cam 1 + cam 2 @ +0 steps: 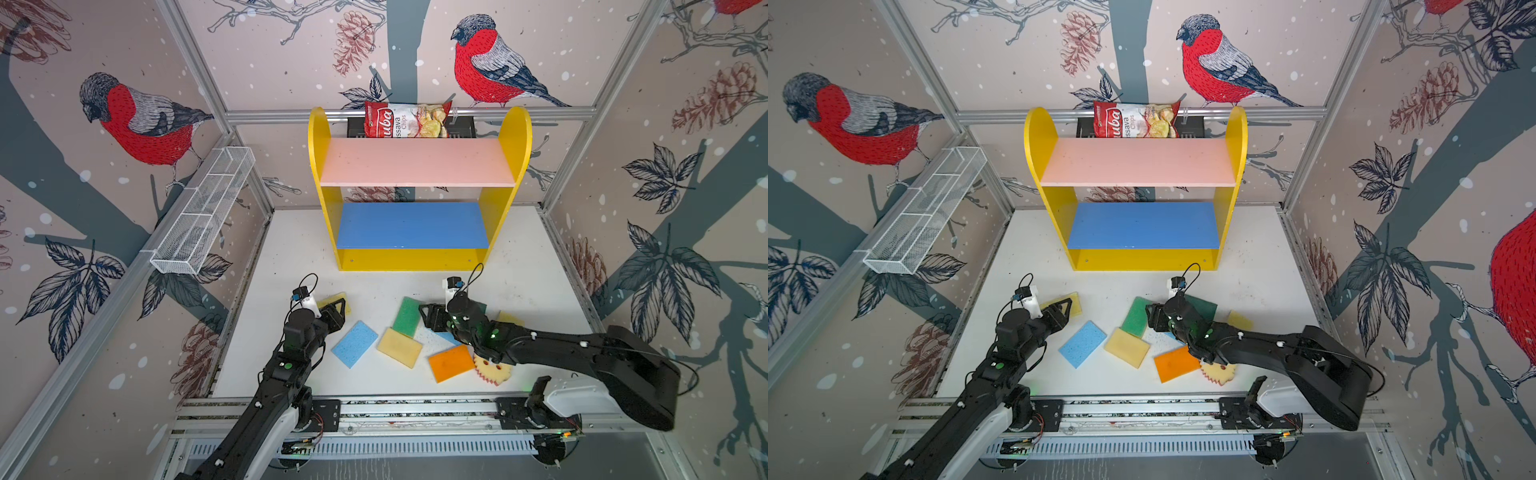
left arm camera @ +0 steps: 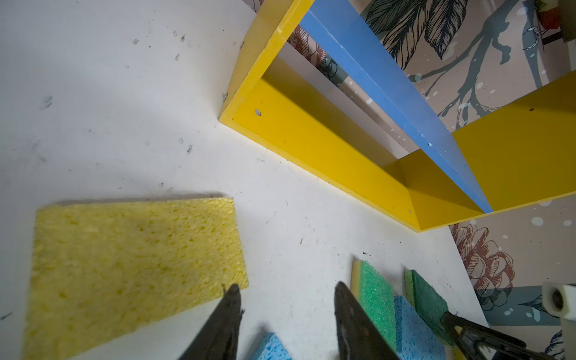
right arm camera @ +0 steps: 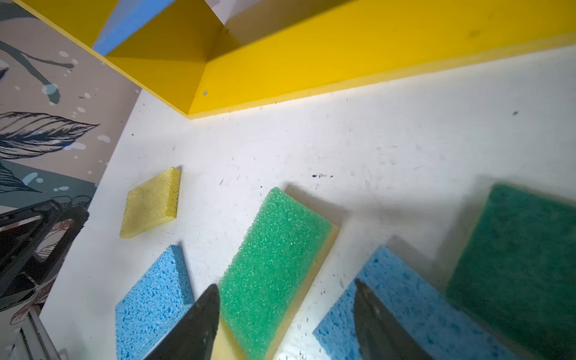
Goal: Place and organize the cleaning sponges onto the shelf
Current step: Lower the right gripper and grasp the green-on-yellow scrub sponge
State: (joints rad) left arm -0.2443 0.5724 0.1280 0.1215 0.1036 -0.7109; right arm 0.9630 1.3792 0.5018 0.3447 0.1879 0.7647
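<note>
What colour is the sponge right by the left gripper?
The sponge is plain yellow, clearest in the left wrist view.

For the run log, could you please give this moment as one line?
shelf: bare | sponges: on table | left gripper: open near yellow sponge | right gripper: open above light-green sponge

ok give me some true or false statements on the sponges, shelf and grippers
1. The shelf's pink and blue boards are bare. True.
2. The chips bag lies among the sponges. False: it stands behind the shelf's top.
3. The left gripper and right gripper are both open. True.
4. The orange sponge is on the blue board. False: it lies on the table, beside the round sponge.
5. A yellow sponge lies flat by the left gripper. True.
</note>
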